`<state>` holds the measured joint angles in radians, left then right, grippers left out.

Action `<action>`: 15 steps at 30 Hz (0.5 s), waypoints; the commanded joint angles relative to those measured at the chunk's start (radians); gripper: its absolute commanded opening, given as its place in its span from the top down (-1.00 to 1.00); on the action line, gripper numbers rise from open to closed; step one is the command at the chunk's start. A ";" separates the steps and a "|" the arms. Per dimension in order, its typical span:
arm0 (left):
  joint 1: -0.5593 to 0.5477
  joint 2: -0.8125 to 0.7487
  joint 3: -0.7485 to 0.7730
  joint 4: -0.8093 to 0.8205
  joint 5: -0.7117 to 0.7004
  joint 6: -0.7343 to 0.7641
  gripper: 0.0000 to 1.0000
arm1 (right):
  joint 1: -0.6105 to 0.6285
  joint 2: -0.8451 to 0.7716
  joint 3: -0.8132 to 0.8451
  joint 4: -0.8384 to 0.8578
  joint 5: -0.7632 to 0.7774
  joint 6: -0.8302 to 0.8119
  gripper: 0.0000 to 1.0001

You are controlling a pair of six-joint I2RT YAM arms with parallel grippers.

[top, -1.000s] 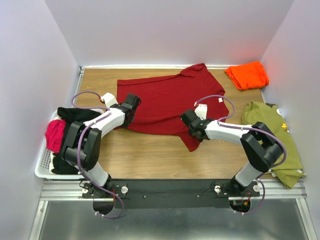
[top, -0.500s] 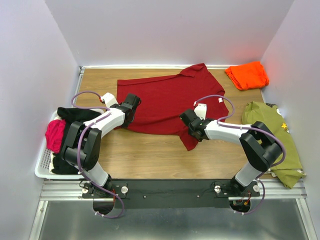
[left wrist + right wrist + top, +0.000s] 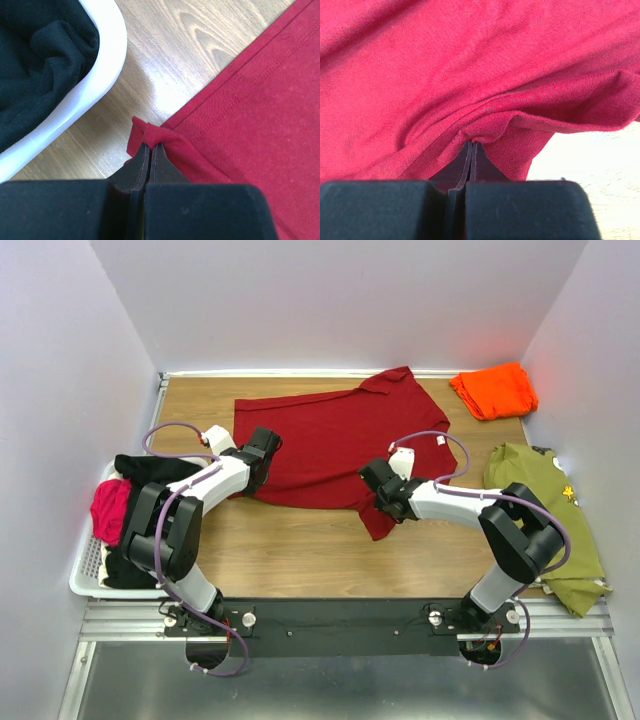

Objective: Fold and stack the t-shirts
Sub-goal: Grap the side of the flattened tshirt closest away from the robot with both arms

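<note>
A light brown wooden desk (image 3: 300, 550) fills the view from above, walled in pale grey. A soft dark red t-shirt (image 3: 330, 445) lies spread nearly flat across the desk's middle and far half, with one sleeve trailing toward the near edge. At the right edge an olive green garment (image 3: 545, 510) lies rumpled. At the left edge a white plastic basket (image 3: 85, 580) holds black cloth (image 3: 40, 55) and pink cloth. In the far right corner sits a bright orange t-shirt (image 3: 493, 390), folded into a small square.

The left gripper (image 3: 150, 147) is clamped on the dark red t-shirt's hemmed left edge, pinching a small tuck of fabric just beside the basket rim. The right gripper (image 3: 471, 145) is pressed together on a bunched ridge of the same shirt near its right sleeve.

The shirt looks light, limp and thin. It will likely sag and crease between the two pinches, so holds on stitched hems or corners should slip least.
</note>
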<state>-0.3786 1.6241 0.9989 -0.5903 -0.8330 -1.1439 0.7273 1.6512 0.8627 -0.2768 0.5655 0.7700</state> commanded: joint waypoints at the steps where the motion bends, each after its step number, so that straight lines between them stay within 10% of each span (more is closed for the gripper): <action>1: 0.009 -0.007 -0.011 -0.005 -0.026 0.004 1.00 | 0.007 0.002 -0.019 -0.028 -0.024 0.008 0.98; 15: -0.014 -0.061 -0.026 -0.005 0.009 0.000 1.00 | 0.049 -0.373 0.075 -0.383 0.178 0.074 0.99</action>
<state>-0.3794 1.6184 0.9947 -0.5903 -0.8242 -1.1439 0.7681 1.4910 0.9176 -0.4919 0.6224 0.7818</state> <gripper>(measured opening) 0.016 0.013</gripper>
